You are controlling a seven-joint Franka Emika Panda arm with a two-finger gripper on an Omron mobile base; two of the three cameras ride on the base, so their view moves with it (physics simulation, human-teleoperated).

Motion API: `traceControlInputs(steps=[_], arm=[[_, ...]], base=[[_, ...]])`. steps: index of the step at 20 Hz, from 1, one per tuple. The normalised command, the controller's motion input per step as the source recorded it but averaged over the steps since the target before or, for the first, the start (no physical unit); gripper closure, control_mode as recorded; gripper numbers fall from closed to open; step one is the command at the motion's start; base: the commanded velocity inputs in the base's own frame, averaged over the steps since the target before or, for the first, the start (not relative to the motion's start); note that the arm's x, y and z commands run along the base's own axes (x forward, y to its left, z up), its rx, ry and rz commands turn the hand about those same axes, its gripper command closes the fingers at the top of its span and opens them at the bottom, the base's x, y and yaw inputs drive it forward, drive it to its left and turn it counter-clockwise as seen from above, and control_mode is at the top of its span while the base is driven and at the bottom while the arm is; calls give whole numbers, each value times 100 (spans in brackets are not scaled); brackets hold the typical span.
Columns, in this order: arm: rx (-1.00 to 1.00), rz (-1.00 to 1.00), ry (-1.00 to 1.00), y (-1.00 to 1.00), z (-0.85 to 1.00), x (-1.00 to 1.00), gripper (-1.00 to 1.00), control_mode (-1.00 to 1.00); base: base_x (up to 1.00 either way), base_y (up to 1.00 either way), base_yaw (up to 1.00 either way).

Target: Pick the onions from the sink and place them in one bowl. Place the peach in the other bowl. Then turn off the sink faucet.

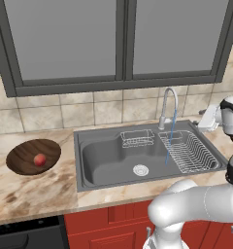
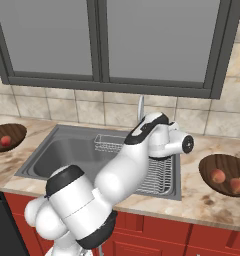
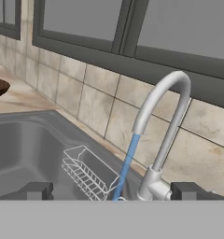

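Observation:
The chrome sink faucet (image 1: pixel 168 108) stands behind the sink (image 1: pixel 104 163), and a thin blue stream of water (image 1: pixel 170 141) runs from its spout. In the hand view the faucet (image 3: pixel 166 130) rises close ahead and slightly to the right. My gripper (image 3: pixel 113 191) is open, its fingertips (image 3: pixel 37 190) spread wide with nothing between them. My hand (image 1: pixel 208 119) hovers to the right of the faucet, level with its base. The peach (image 1: pixel 39 159) lies in the wooden bowl (image 1: pixel 21 155) left of the sink. Two onions (image 2: pixel 218 175) (image 2: pixel 237 185) rest in the other wooden bowl (image 2: pixel 212 165) on the right.
Two wire racks sit in the basin: a small one (image 1: pixel 137 138) at the back and a large one (image 1: pixel 190 151) at the right. A round white drain (image 1: pixel 141 169) marks the sink floor. A tiled wall and a window (image 1: pixel 123 39) rise behind the faucet.

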Motion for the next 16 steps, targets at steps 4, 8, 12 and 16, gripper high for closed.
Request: traceControlInputs(steps=[4, 8, 12, 16], arm=[[0, 0, -7, 0, -9, 7, -100, -100], [0, -1, -9, 0, -12, 5, -100, -100], [0, -4, -5, 0, -4, 17, -100, -100], [0, -4, 0, 0, 0, 20, -100, -100]], base=[[0, 0, 0], [0, 0, 0], [0, 0, 0], [0, 0, 0]])
